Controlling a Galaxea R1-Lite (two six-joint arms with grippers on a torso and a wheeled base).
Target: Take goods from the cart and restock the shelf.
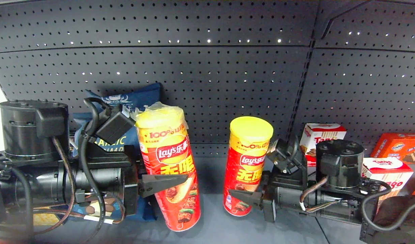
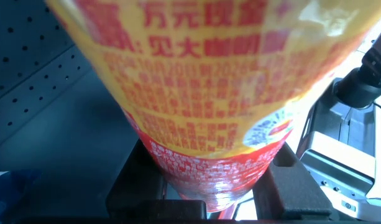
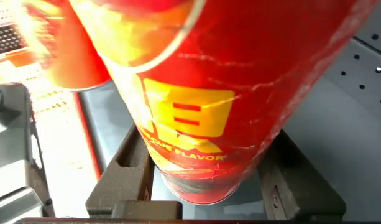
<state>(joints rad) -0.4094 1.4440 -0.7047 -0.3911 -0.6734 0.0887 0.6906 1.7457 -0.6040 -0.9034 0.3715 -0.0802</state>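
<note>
left gripper (image 1: 167, 183) clamps tilted chip can (image 1: 167, 149) | right gripper (image 1: 244, 196) clamps upright chip can (image 1: 249, 152)

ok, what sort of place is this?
Likely a shop aisle, or a mock-up of one: pegboard back panel, a shelf board, the left crisp can and right crisp can, boxed snacks alongside.

dark perforated metal back panel (image 1: 207, 74) is running along the rear | dark blue printed bag (image 1: 136, 98) is leaning against the panel's left part | white-and-red cardboard box (image 1: 324, 134) is standing close against the panel's right section | second white-and-red box (image 1: 388, 173) is sitting farther out from the panel | orange cardboard box (image 1: 397, 145) is sitting by the panel's far right edge
</note>
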